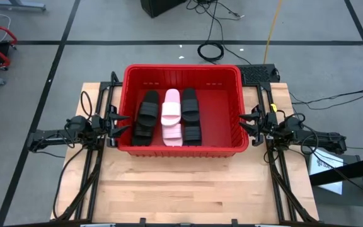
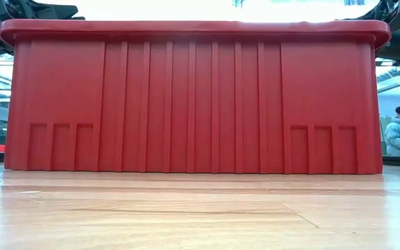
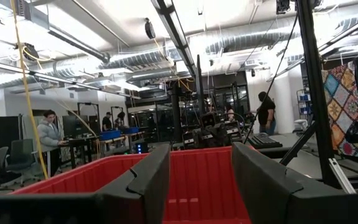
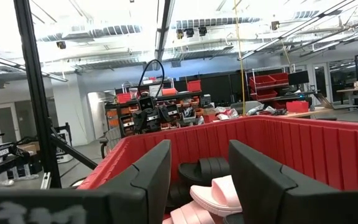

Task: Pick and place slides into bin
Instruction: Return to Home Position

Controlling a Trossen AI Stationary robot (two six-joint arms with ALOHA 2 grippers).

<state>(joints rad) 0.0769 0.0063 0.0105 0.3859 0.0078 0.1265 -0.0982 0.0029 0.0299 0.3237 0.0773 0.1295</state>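
Overhead, the pale wooden-plank table (image 1: 188, 183) carries the large rectangular red plastic bin (image 1: 181, 68) between the two arms. In the low view the bin's ribbed side wall fills nearly the whole picture and hides everything inside it. Only dark scraps of the arms show past the rim at the upper corners.

The high view shows the contents as three columns on the bin's floor. The black ribbed-strap slides (image 1: 147, 116) lie in the left and right columns, and the pale pink slides (image 1: 171, 116) lie in the middle one, touching their neighbours. Each column looks like two slides end to end, though the overlaps make the count uncertain.

The right wrist view catches only parts of two pink slides and of black ones behind them, all cut off by that arm's own fingers. The left wrist view shows red wall and the room beyond, but none of the bin's floor.

The left gripper (image 1: 126, 126) sits just outside the bin's left wall, fingers spread and holding nothing. The right gripper (image 1: 246, 124) sits likewise at the right wall, fingers spread and bare.
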